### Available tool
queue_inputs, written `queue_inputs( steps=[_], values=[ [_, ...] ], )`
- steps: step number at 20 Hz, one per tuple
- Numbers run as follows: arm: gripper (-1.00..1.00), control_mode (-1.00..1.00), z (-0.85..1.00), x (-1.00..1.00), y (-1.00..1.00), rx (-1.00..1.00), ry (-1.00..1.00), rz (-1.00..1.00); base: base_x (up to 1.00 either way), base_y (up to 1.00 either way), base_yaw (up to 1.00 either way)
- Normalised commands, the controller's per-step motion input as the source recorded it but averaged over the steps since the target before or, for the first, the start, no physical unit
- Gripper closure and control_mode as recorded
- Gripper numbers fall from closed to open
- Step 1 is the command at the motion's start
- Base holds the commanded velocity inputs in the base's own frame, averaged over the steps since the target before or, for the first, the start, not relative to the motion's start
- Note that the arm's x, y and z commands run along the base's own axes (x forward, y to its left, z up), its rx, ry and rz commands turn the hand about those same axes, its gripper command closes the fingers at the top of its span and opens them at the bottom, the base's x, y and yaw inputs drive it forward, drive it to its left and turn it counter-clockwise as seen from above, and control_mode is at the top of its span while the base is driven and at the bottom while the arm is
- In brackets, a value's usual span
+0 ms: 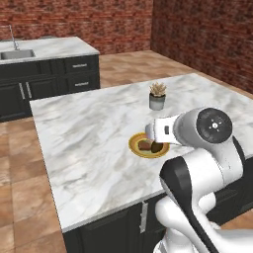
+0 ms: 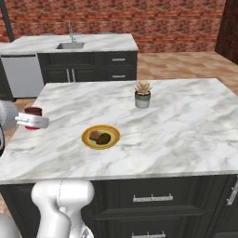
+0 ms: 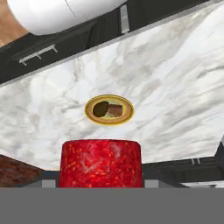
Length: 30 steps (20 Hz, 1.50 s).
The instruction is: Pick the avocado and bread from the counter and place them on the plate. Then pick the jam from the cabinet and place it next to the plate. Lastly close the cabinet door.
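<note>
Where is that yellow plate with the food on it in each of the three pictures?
Left base view: plate at centre, partly behind the arm.
Right base view: plate left of centre.
Hand view: plate at centre, above the red jar.
Shared landmark: the white marble counter.

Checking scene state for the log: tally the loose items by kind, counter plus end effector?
Plate: 1
Avocado: 1
Bread: 1
Jam jar, held in end effector: 1
Potted plant: 1
Total: 5
</note>
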Motion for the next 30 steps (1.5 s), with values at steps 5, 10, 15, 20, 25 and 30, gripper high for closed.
queue_inputs(
  steps=[5,10,15,20,25,30],
  values=[
    [1.00,-1.00,-0.15,0.00,0.29,-0.07,0.00,-0.32,0.00,0.00,0.00],
    [1.00,-1.00,-0.32,0.00,0.24,-0.03,0.00,-0.27,0.00,0.00,0.00],
    [1.00,-1.00,-0.44,0.00,0.05,0.00,0.00,-0.17,0.00,0.00,0.00],
    [1.00,-1.00,-0.46,0.01,0.00,0.00,-0.01,-0.02,0.00,0.00,0.00],
    [1.00,-1.00,-0.25,0.14,-0.02,0.00,-0.06,0.02,0.00,0.00,0.00],
    [1.00,-1.00,-0.09,0.24,-0.07,0.00,-0.02,0.06,0.00,0.00,0.00]
  ],
)
